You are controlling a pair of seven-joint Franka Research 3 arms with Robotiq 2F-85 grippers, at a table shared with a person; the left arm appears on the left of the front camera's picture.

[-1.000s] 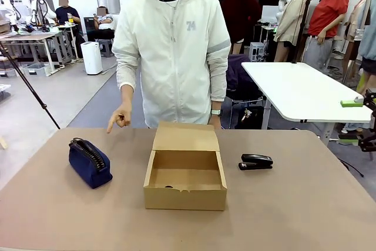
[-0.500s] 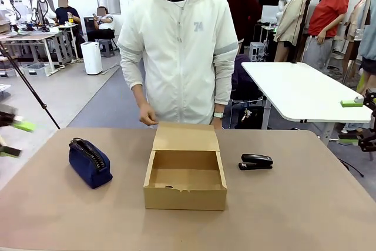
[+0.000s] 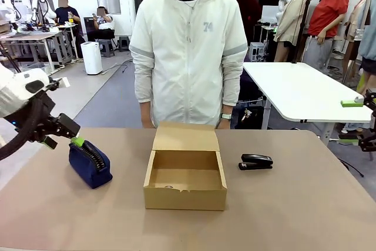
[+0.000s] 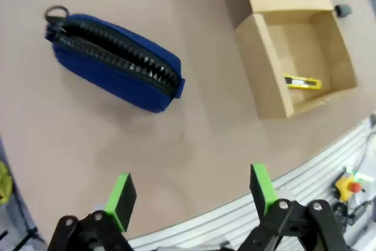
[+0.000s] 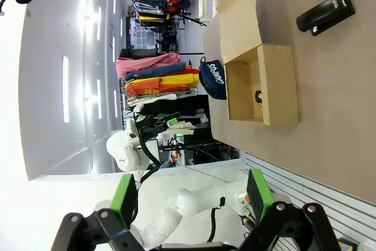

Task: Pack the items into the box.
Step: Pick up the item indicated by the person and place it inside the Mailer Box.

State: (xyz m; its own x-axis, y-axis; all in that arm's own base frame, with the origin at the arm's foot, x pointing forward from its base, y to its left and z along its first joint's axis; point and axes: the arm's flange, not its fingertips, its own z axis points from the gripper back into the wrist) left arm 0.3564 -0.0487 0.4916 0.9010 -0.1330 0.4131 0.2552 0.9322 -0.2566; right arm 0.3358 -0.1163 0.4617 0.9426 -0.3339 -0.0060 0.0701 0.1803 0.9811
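The navy blue pouch [image 3: 90, 163] lies on the table's left side, zipper up. My left gripper [image 3: 63, 140] hangs open just above and beside its far left end. In the left wrist view the pouch [image 4: 111, 63] lies ahead of the open left gripper [image 4: 191, 191], nothing between the fingers. The brown box [image 3: 185, 199] stands open at the centre, flap raised toward the person. The black stapler [image 3: 256, 161] lies right of it. My right gripper [image 3: 351, 122] stands open at the right edge, off the table. The right wrist view shows the stapler [image 5: 326, 13], box [image 5: 281, 86], pouch [image 5: 212, 79] and open right gripper [image 5: 191, 195].
A small yellow tool [image 4: 302, 82] lies inside the box [image 4: 264, 63]. A person in a white jacket [image 3: 188, 57] stands at the far edge behind the box, hands low at the sides. A white table [image 3: 294, 89] stands behind on the right.
My left arm has swung in from the left and now hangs by the pouch. The person has drawn back the pointing hand and stepped a little right. Right arm unchanged.
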